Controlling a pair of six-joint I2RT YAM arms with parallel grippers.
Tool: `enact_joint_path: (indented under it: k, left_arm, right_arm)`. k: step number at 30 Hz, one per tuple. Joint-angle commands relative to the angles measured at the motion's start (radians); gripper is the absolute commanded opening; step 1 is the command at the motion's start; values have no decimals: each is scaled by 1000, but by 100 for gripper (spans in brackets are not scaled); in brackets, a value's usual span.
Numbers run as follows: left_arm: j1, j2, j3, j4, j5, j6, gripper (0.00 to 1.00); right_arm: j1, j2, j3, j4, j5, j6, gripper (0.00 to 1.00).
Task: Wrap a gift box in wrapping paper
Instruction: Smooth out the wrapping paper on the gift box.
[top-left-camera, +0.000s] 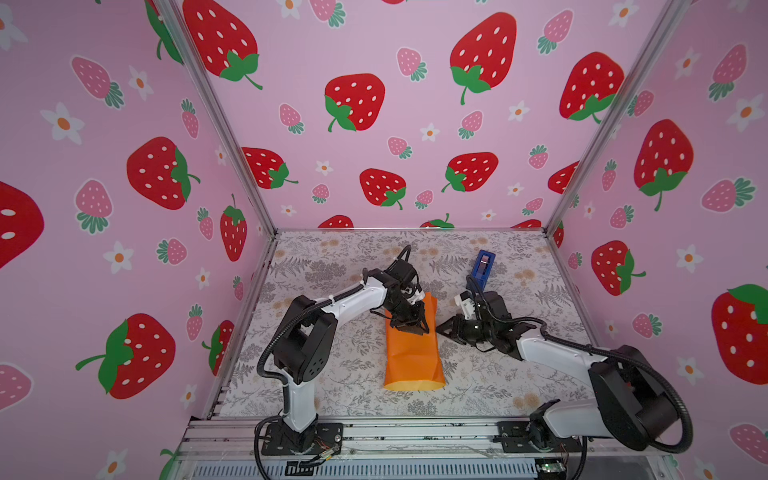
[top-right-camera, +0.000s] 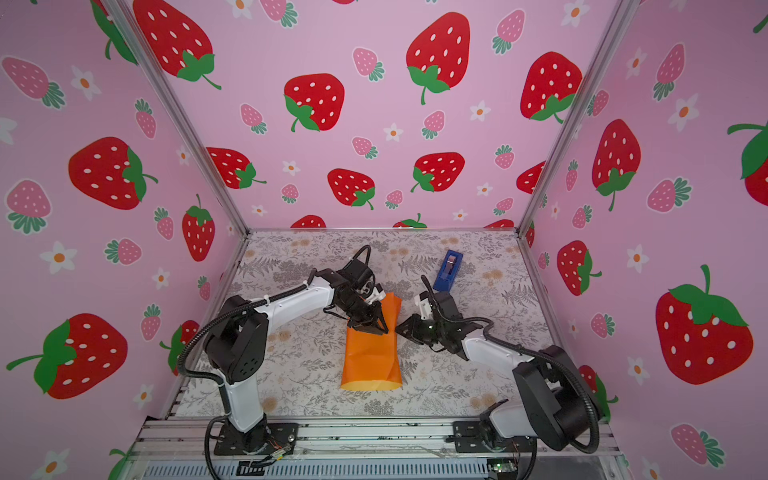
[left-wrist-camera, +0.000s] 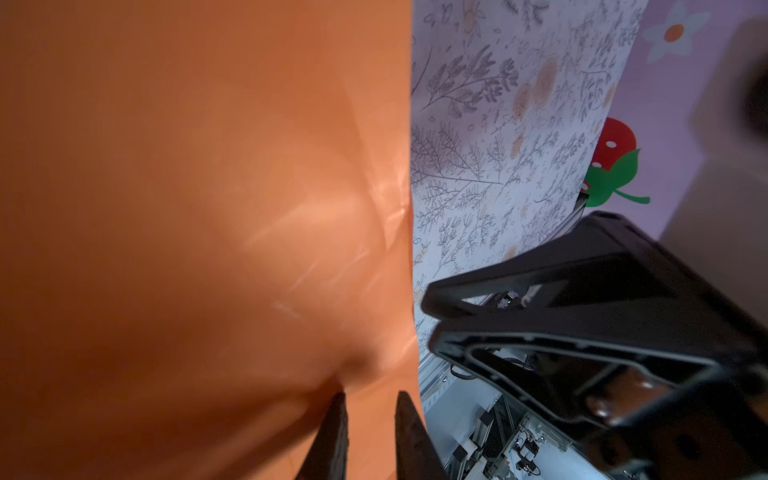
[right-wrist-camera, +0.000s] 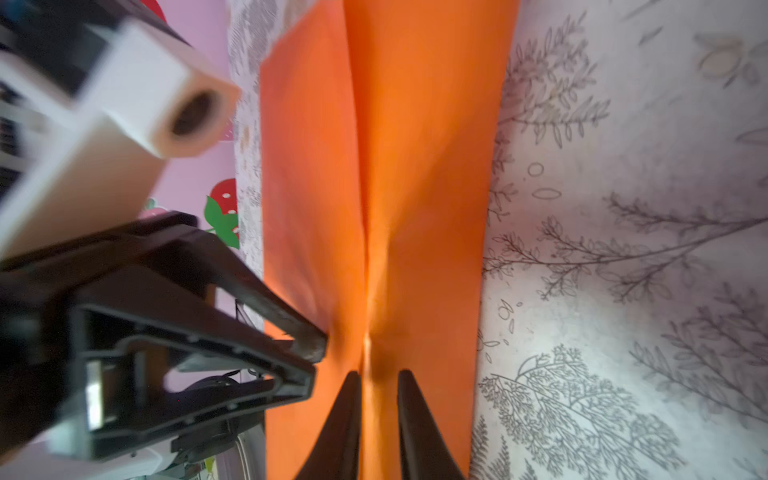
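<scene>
Wrapping paper (top-left-camera: 413, 353) lies folded into a tube, contents hidden.

Left gripper (top-left-camera: 417, 328) fingers hang over the folded orange wrapping paper (top-left-camera: 413, 365).

Pink strawberry walls (top-left-camera: 374, 124) are filling the upper frame, silver posts (top-left-camera: 222, 124) are running up both corners, and a grey floral table cover (top-left-camera: 332, 257) is sitting lower middle, evenly lit.
</scene>
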Motion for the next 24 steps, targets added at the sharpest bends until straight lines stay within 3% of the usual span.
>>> enact_joint_path:
  k: [1, 12, 24]
  left_arm:
    - [-17, 60, -52, -43, -76, 15, 23]
    - [-16, 54, -50, -44, -76, 17, 23]
    - [-16, 55, -25, -54, -71, 21, 23]
  right_arm:
    - [-21, -12, 25, 2, -31, -21, 26]
    - [-16, 124, 47, 48, -150, -49, 30]
    - [13, 162, 69, 57, -155, -48, 21]
